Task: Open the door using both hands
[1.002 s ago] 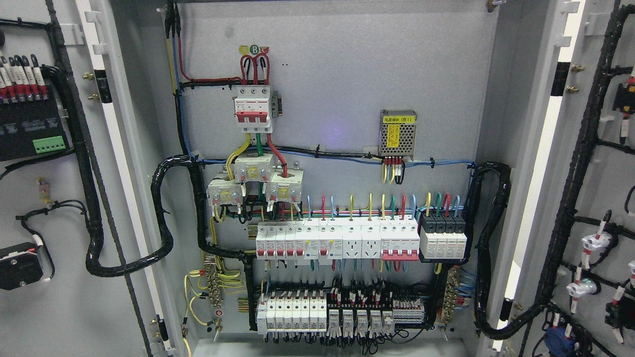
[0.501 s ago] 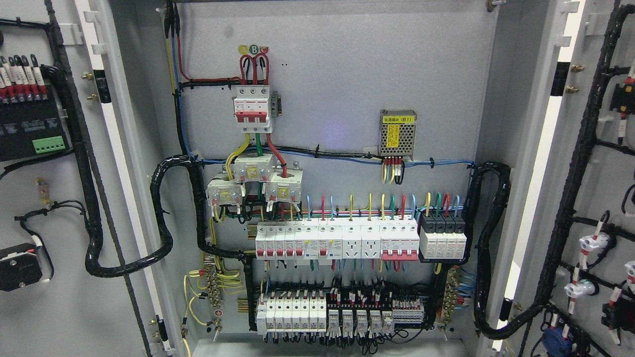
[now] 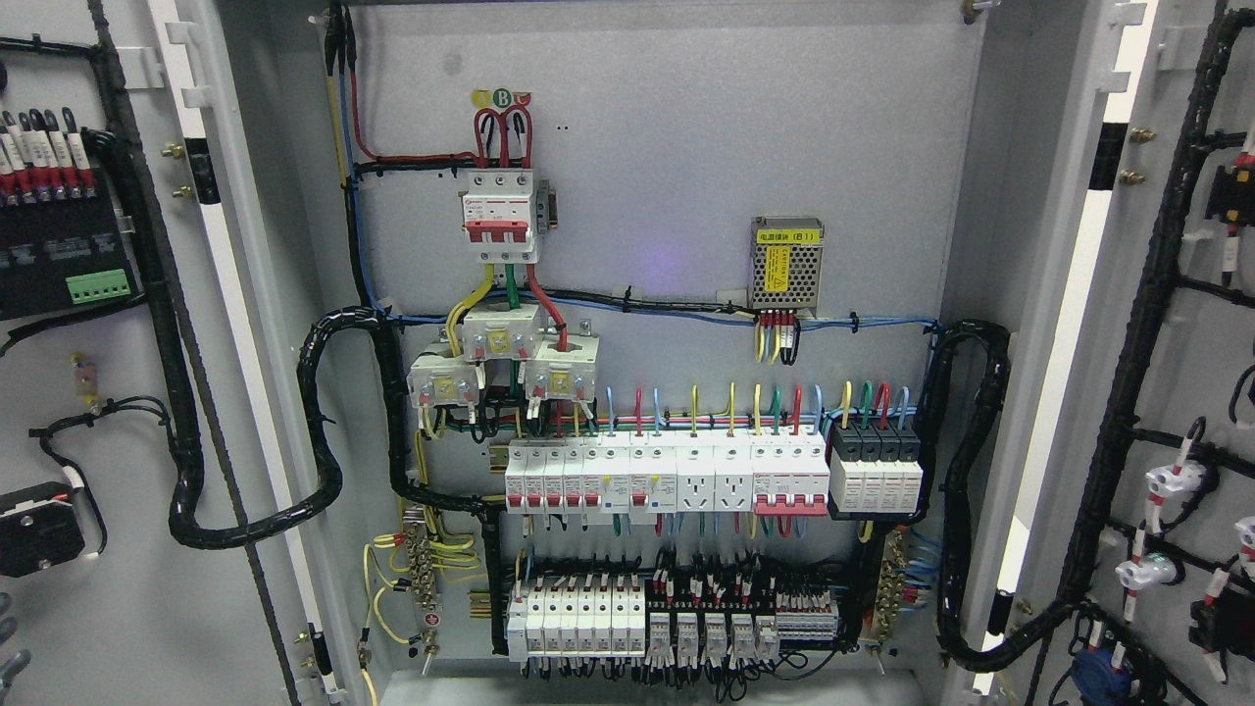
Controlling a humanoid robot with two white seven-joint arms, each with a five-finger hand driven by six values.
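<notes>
Head view: both cabinet doors stand swung wide. Left door fills the left edge, right door the right. Grey fingertips of the left hand show at the lower left edge, just beside the left door's inner face; grip state cannot be told. Between the doors, grey back panel carries a red-toggled main breaker, a breaker row, black cable looms.
</notes>
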